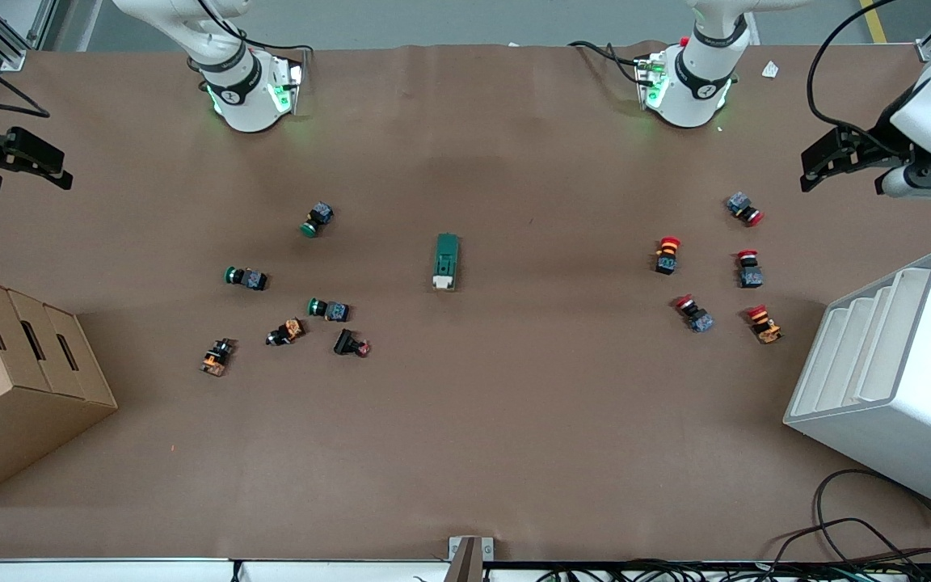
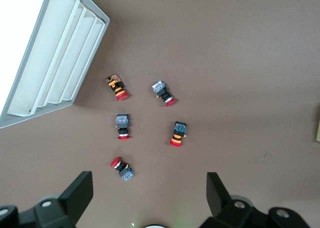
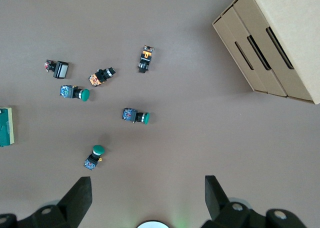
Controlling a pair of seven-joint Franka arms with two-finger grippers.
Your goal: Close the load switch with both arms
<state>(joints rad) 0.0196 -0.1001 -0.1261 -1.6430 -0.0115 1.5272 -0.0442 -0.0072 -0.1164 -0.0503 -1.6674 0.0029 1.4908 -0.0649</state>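
**On the brown table, the switch lies alone between two idle arms**

At the middle of the brown-covered table (image 1: 465,453) lies the load switch (image 1: 445,262), its white lever end toward the front camera, touched by nothing. The left gripper (image 1: 825,166) hangs over the left arm's end, jaws spread wide and empty, above red push buttons (image 1: 744,212) near a white tiered rack (image 1: 894,380). The right gripper (image 1: 17,162) waits likewise open and empty above green buttons (image 3: 135,116), near cardboard boxes (image 1: 5,380).
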